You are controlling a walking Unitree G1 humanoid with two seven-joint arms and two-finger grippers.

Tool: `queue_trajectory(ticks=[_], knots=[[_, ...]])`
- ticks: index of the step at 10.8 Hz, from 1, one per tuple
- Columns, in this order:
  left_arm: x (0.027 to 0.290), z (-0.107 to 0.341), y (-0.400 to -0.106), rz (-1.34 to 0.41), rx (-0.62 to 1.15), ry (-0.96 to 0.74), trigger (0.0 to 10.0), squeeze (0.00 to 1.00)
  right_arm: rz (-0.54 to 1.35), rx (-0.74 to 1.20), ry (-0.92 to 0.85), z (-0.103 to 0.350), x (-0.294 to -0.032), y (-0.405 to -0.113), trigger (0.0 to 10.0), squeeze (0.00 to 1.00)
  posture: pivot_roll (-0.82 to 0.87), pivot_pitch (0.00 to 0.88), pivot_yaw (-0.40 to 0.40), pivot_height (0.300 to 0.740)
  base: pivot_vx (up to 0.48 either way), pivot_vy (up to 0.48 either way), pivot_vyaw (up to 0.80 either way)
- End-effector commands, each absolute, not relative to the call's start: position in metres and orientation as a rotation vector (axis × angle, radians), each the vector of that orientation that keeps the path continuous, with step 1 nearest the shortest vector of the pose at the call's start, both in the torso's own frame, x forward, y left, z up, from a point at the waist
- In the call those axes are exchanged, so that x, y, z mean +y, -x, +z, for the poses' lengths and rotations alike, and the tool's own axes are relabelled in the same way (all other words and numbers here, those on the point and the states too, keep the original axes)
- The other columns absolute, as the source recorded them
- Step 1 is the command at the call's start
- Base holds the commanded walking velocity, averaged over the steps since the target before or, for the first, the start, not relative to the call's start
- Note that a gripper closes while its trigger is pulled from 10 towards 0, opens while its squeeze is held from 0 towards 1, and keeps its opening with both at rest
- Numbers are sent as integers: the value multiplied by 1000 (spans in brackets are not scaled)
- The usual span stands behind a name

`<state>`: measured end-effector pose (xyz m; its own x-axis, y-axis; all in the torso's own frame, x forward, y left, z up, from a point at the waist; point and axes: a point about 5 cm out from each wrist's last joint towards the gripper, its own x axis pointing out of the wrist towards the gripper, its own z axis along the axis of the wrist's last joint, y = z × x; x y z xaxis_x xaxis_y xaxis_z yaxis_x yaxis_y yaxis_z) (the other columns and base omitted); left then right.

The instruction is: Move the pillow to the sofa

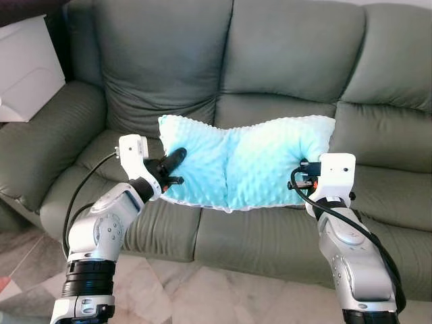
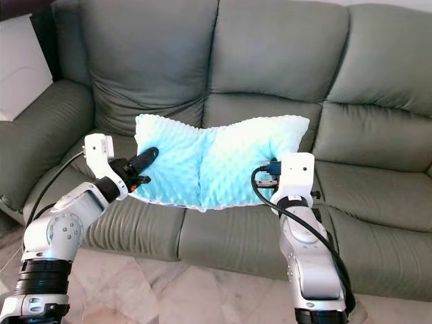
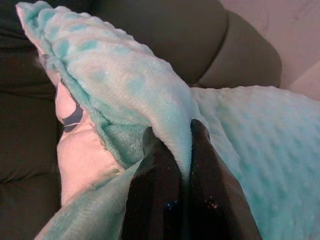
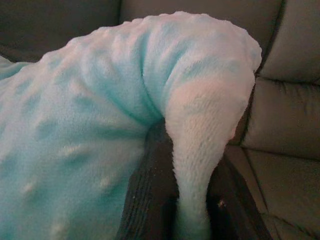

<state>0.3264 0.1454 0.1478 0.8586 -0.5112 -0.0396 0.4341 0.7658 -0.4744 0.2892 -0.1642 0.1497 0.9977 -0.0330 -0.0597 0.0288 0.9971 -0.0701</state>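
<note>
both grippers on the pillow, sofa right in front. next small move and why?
Probably lower both arms together until the turquoise pillow rests on the sofa seat cushion, then release. The left gripper and right gripper each pinch one end, the pillow sags between them, and it already hangs over the green sofa.

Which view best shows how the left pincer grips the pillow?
The left wrist view: the left pincer has its black fingers pinching a fold at the turquoise pillow's edge. The eye views show that pincer at the pillow's end from afar; the right wrist view shows the pillow's other end.
</note>
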Motion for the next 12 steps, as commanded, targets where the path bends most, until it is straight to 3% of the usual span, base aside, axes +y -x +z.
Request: queue_trajectory(ticks=[1,8,12], knots=[[142,153,-325,-550,142,454,10000,0,-46,64,75,151,-166,-289,10000,0,-121,84,-60,740,0,0,0],[142,154,-324,-559,133,456,10000,0,-41,67,82,150,-167,-290,10000,0,-121,79,-63,740,0,-455,0],[146,156,-326,-544,104,496,10000,0,-39,69,82,150,-165,-290,10000,0,-121,81,-63,740,0,0,0]])
